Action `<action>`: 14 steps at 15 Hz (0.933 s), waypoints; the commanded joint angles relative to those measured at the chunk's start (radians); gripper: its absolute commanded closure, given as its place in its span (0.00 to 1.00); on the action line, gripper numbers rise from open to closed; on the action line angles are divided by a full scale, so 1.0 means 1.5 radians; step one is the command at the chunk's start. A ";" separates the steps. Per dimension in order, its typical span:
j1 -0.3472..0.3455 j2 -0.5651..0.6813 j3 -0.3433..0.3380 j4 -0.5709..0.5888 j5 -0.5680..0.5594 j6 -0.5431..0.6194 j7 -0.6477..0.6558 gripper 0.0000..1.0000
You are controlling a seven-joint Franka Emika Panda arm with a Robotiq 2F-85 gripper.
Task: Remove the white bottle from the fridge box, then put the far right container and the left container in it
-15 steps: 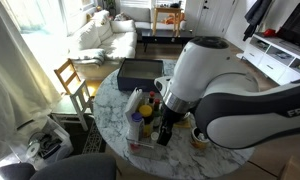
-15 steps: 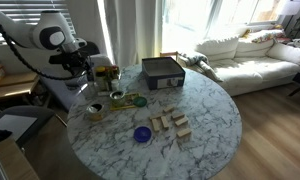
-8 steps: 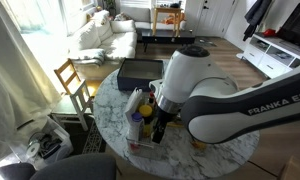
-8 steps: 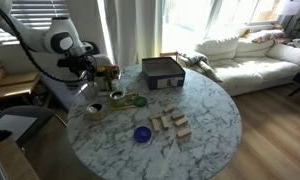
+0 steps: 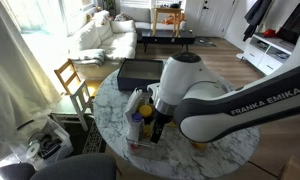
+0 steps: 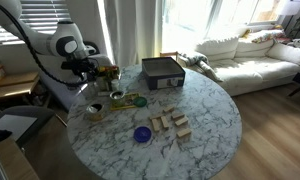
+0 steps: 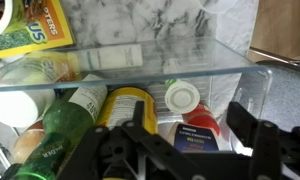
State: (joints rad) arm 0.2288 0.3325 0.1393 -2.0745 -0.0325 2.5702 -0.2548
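Observation:
In the wrist view I look down into the clear fridge box point(image 7: 220, 62), which holds several bottles and jars. The white bottle point(image 7: 182, 97), with a white cap and a red and blue label, lies right under me. My gripper point(image 7: 193, 130) is open, with one finger on each side of the bottle; I cannot tell whether they touch it. In an exterior view the gripper point(image 6: 97, 72) hangs over the box at the table's edge. The low tan tin point(image 6: 94, 111) stands on the marble beside the box. The arm hides most of the box in an exterior view point(image 5: 136, 140).
A yellow jar point(image 7: 130, 106) and a green bottle point(image 7: 65, 125) lie beside the white bottle. On the round marble table point(image 6: 210, 120) are a dark grey box point(image 6: 162, 72), a green lid point(image 6: 138, 100), a purple disc point(image 6: 142, 133) and wooden blocks point(image 6: 170, 123). A chair point(image 5: 72, 82) stands close by.
The arm has shifted a little towards the fridge box and settled over it. The bottles and containers have not moved.

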 commanded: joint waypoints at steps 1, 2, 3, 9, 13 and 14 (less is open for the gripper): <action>-0.015 0.026 0.013 0.016 -0.012 0.007 0.012 0.12; -0.016 0.031 0.013 0.018 -0.012 0.007 0.012 0.14; -0.016 0.033 0.013 0.020 -0.012 0.006 0.012 0.16; -0.018 0.050 0.017 0.031 -0.010 -0.001 0.011 0.48; -0.019 0.057 0.020 0.033 -0.008 -0.005 0.010 0.83; -0.020 0.056 0.021 0.034 -0.008 -0.005 0.010 0.86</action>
State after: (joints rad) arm 0.2183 0.3976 0.1504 -2.0386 -0.0325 2.5702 -0.2548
